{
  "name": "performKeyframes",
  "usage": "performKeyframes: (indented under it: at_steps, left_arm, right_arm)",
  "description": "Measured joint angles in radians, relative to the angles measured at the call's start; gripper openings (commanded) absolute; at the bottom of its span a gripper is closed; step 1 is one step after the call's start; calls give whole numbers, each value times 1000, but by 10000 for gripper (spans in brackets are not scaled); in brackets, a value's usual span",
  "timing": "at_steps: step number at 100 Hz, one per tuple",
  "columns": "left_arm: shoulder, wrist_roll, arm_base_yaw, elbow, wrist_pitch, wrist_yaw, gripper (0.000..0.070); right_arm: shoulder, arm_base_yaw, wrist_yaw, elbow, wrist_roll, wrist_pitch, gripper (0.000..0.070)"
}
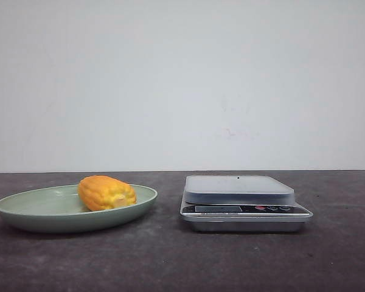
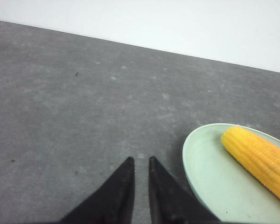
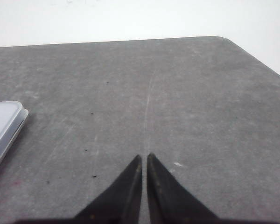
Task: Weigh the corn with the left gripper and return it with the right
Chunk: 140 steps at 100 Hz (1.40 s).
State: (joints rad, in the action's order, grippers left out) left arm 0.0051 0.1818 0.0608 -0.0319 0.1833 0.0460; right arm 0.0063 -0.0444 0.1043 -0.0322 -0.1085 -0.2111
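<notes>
Corn lies in green plate on worktop, beside scale. Left tool closed, empty; right tool closed, empty.

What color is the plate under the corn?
Pale green plate, clearest in the front view, with the corn lying on it.

Both the left hand and right hand show matte black, tapered, seemingly plastic fingers.
</notes>
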Motion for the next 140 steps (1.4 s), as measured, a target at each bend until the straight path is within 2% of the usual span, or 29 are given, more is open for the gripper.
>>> performKeyframes:
  at_steps: [140]
  left_arm:
    - [0,0,0,0,0,0,6]
  right_arm:
    - [0,0,0,3,0,21,12]
